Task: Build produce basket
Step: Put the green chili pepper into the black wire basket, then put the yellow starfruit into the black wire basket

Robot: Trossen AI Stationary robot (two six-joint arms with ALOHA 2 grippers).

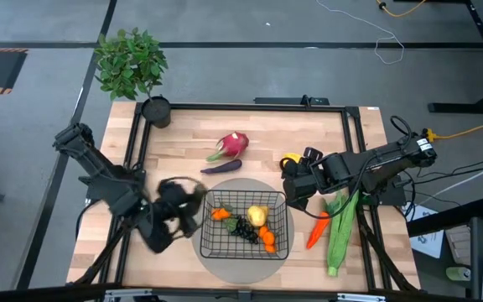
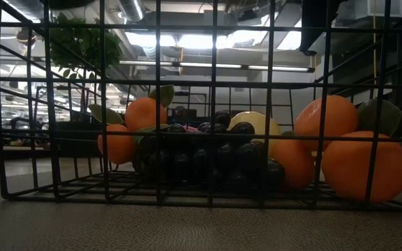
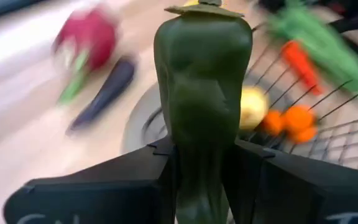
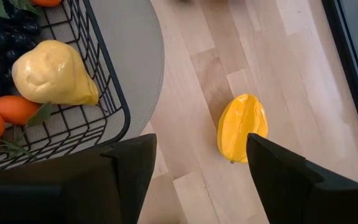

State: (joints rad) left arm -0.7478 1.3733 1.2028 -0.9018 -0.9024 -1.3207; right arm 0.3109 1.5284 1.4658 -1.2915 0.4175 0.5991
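Gripping green pepper, wrist-view only.

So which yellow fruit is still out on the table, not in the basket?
The ribbed yellow fruit. It lies on the bare wood beside the basket, in front of the open right gripper. The other, a smooth yellow pear, sits inside the basket.

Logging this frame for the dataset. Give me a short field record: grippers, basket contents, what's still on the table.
left gripper: shut on green pepper, beside the basket's left edge
right gripper: open, over yellow star fruit, right of the basket
basket: yellow pear, grapes, oranges
table: dragon fruit, eggplant, carrot, green husk
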